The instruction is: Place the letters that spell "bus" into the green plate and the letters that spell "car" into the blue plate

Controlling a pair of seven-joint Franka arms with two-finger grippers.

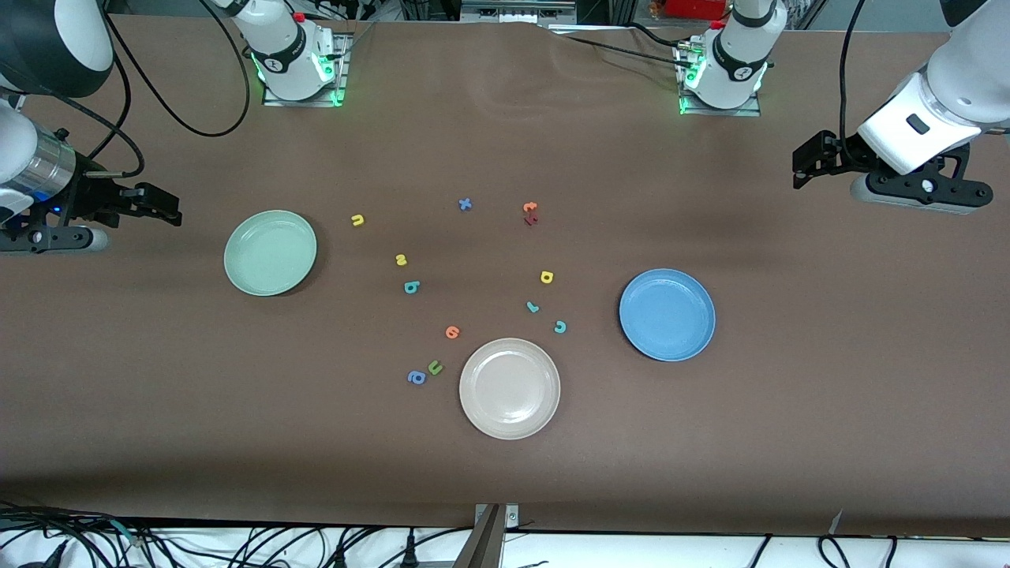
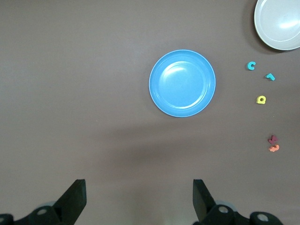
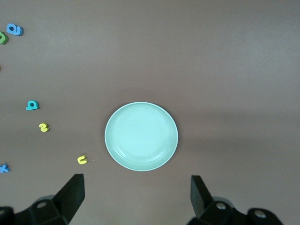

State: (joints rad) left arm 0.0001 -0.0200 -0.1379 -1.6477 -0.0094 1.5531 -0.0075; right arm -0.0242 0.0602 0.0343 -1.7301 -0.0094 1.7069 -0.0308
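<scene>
Left claw [image 2: 136, 201] and right claw [image 3: 136, 199] gape wide, holding nothing.

Beige plate [image 2: 280, 23] cut by left wrist view's edge, only part of rim and bowl showing. Blue x-shaped letter [image 3: 3, 168] and green letter [image 3: 3, 38] clipped at right wrist view's edge. Orange letter [image 1: 530, 207] and dark red letter [image 1: 531, 220] touch each other; shapes too small to read in any view. Small orange letter [image 1: 452, 332] near beige plate: which letter cannot tell. Both arms' upper links run out of front view. Jaws' bases cut off in both wrist views, only tips showing.
</scene>
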